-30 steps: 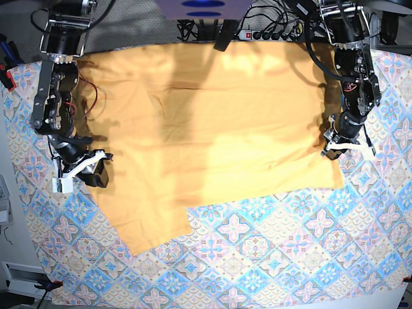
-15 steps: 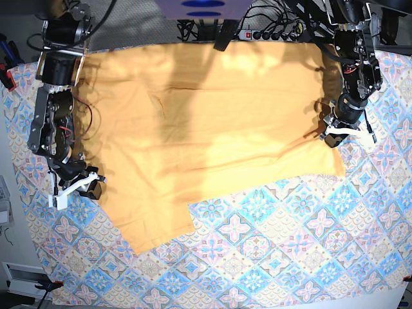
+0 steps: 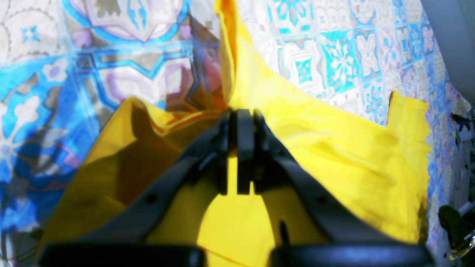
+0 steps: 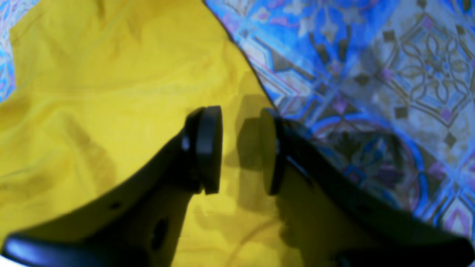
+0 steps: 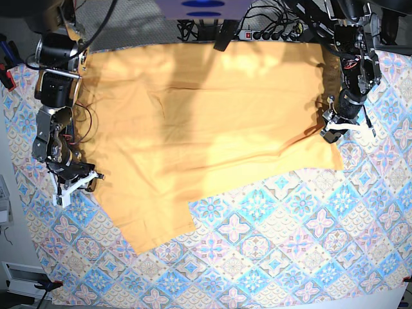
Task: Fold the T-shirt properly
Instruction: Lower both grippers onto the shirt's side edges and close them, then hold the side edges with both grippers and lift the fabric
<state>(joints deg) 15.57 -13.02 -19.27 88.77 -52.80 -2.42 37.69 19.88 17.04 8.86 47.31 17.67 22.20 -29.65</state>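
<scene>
The yellow-orange T-shirt (image 5: 206,122) lies spread on the patterned tablecloth, plain side up, with no print in sight. A sleeve or flap (image 5: 154,225) sticks out toward the front left. My left gripper (image 5: 336,131) is at the shirt's right edge. In the left wrist view it (image 3: 239,115) is shut on a raised fold of the shirt (image 3: 334,155). My right gripper (image 5: 76,183) is at the shirt's left edge. In the right wrist view it (image 4: 241,144) is open, hanging over the shirt's border (image 4: 92,92).
The blue-pink diamond tablecloth (image 5: 290,244) covers the table in front and at both sides. A power strip and cables (image 5: 270,32) lie behind the shirt. A red clamp (image 5: 6,77) sits at the far left edge.
My left gripper moved toward the back, dragging the shirt's right edge with it. My right gripper moved down to the shirt's left border.
</scene>
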